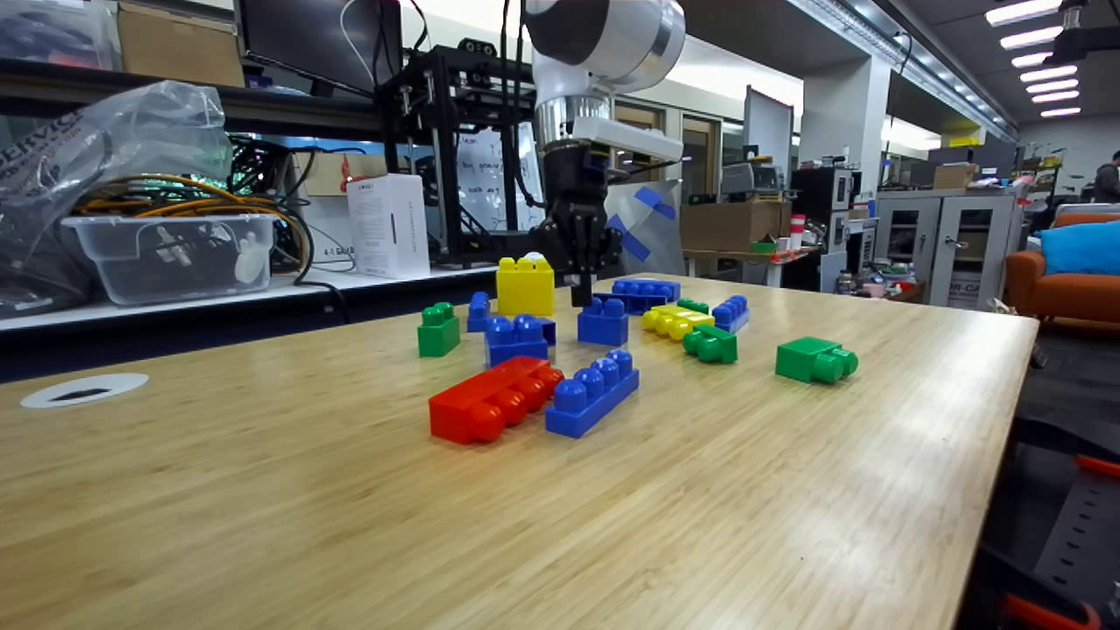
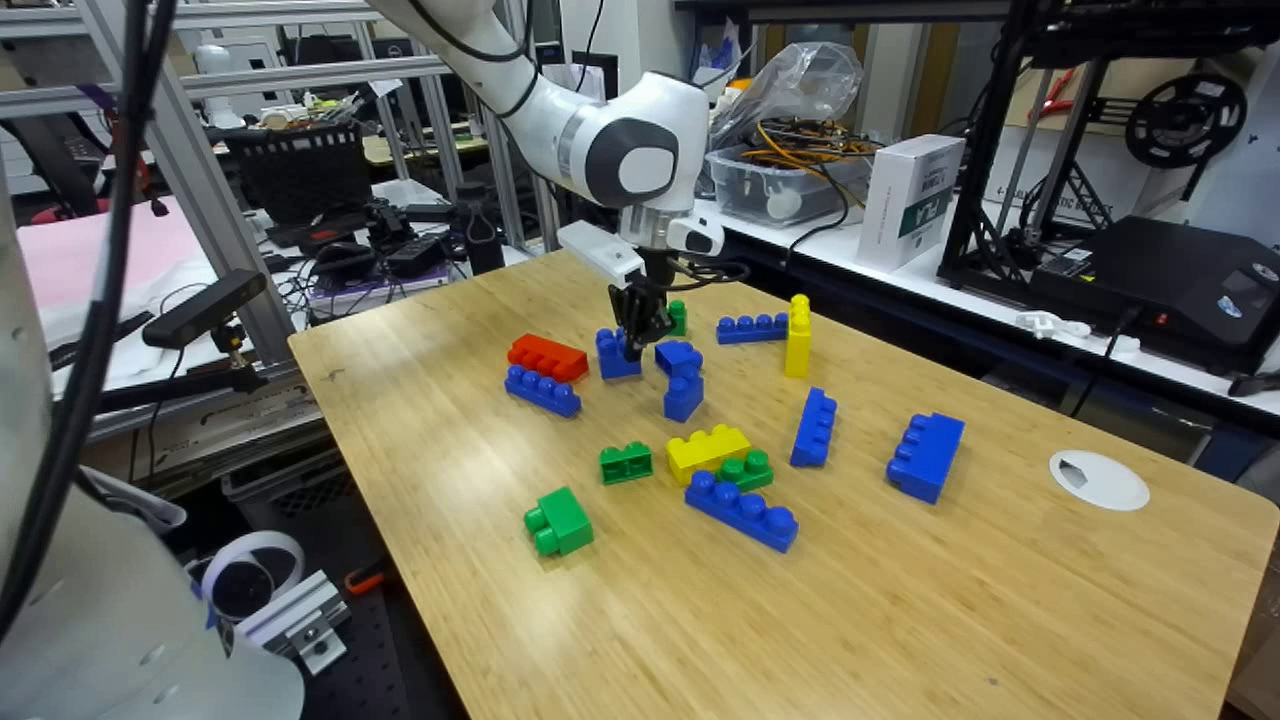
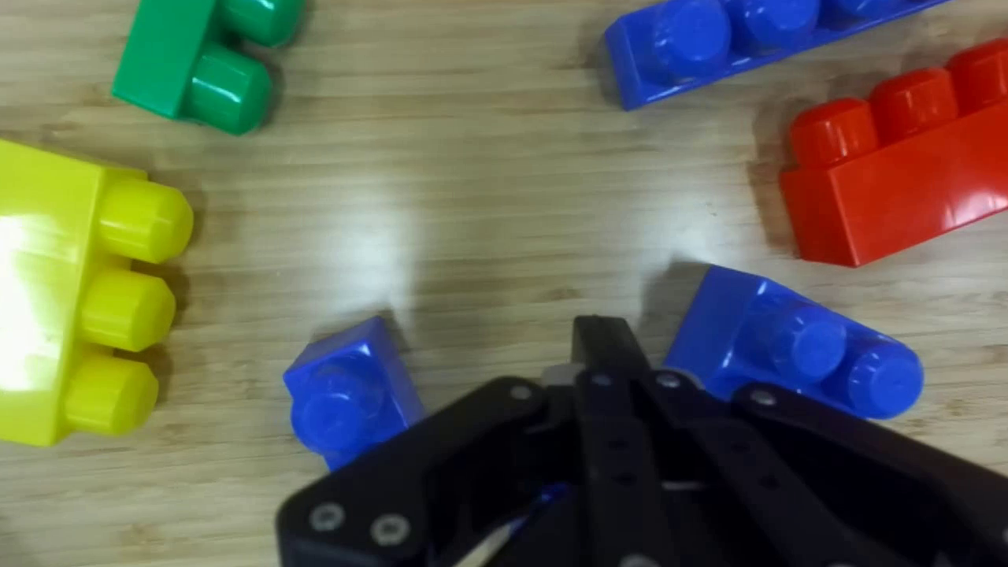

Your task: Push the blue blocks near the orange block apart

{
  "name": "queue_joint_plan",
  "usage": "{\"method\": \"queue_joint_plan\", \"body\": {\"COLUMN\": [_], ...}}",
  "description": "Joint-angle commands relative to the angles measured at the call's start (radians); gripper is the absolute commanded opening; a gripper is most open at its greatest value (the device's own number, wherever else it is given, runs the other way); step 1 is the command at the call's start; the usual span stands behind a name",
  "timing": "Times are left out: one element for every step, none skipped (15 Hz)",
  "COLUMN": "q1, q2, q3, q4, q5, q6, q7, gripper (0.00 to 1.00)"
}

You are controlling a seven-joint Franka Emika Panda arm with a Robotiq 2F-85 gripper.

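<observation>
Between two blue blocks, the end effector, orange block nearby

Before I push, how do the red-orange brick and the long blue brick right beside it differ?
Pose: the red-orange brick lies on its side, studs facing the long blue brick, which sits with its studs up.
Bulk: the red-orange brick has a thicker body; the long blue brick is slimmer.
Shared: both carry a single row of four studs.

White strip lamps shine from high above the black jointed gripper. In the wrist view, glare blotches the pale wooden tabletop ahead of it; shadows there are soft-edged.
</observation>
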Motion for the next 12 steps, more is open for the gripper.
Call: {"method": "queue_joint_plan", "body": {"q1": [0.008, 0.015, 0.019, 0.025, 0.032, 0.039, 0.046, 0.054, 0.061, 0.068, 0.074, 0.081], "q2": [0.055, 0.068, 0.080, 0.094, 0.102, 0.111, 0.116, 0.121, 0.123, 0.124, 0.120, 0.120], "q3": [0.003, 0.001, 0.001, 0.001, 0.001, 0.001, 0.002, 0.003, 0.005, 0.007, 0.012, 0.014], "q4": [0.043, 0.048, 0.055, 0.063, 0.067, 0.073, 0.075, 0.081, 0.084, 0.090, 0.095, 0.102], "q5": [-0.014, -0.021, -0.021, -0.021, -0.024, -0.027, -0.031, -0.036, -0.037, -0.037, -0.032, -0.033], "q6": [0.018, 0.036, 0.048, 0.057, 0.066, 0.072, 0.080, 0.082, 0.082, 0.078, 0.064, 0.061], "q7": [0.028, 0.039, 0.043, 0.051, 0.056, 0.064, 0.070, 0.076, 0.082, 0.088, 0.092, 0.100], "gripper": [0.00, 0.00, 0.00, 0.00, 0.00, 0.00, 0.00, 0.00, 0.00, 0.00, 0.00, 0.00]}}
